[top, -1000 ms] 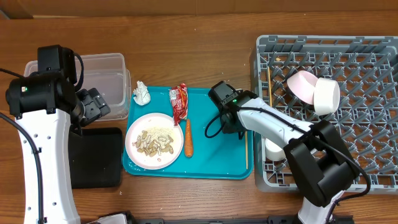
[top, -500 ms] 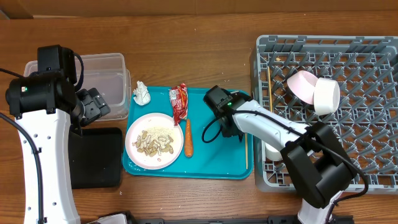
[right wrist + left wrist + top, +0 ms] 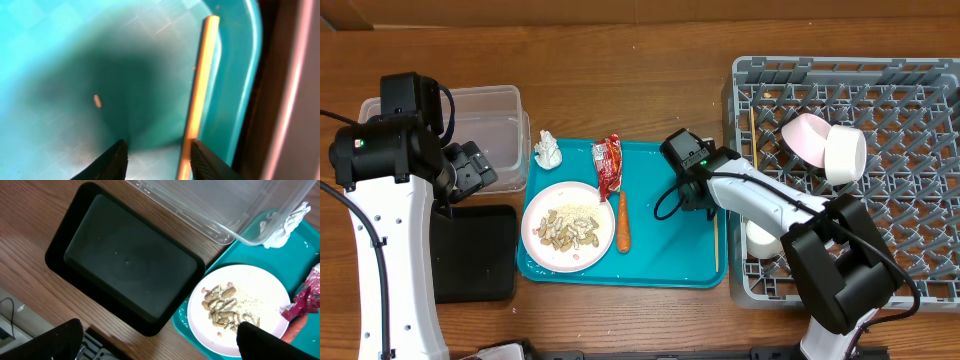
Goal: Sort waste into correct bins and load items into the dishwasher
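Nearest the robot, at the left, the black tray [image 3: 475, 250] lies flat on the worktop [image 3: 620, 60]. The left jaws hang above its far edge, fingers [image 3: 55, 340] spread to full width with nothing between them. Beside it, the teal tray [image 3: 660, 255] carries the plate [image 3: 534, 238], which holds rice and scraps [image 3: 565, 228]; the carrot [image 3: 623, 222] lies just off the plate's right rim. A chopstick [image 3: 716, 240] lies along the teal tray's right edge. The right jaws stand low over the tray near the chopstick's far end, partly open and clamping nothing. In the right wrist view the chopstick runs just inside one finger [image 3: 202, 160], well clear of the other. In the rack [image 3: 920, 270], a white vessel [image 3: 760, 240] sits near left, partly hidden by the right arm. Farther back, the wrapper [image 3: 608, 165] lies beyond the carrot and the tissue [image 3: 549, 150] at the teal tray's far left corner, just beside the tub [image 3: 490, 120]. Farthest, a pink-sided bowl [image 3: 803, 135] lies tipped against a second white vessel [image 3: 845, 152], and another chopstick [image 3: 752, 135] lies along the rack's left side.
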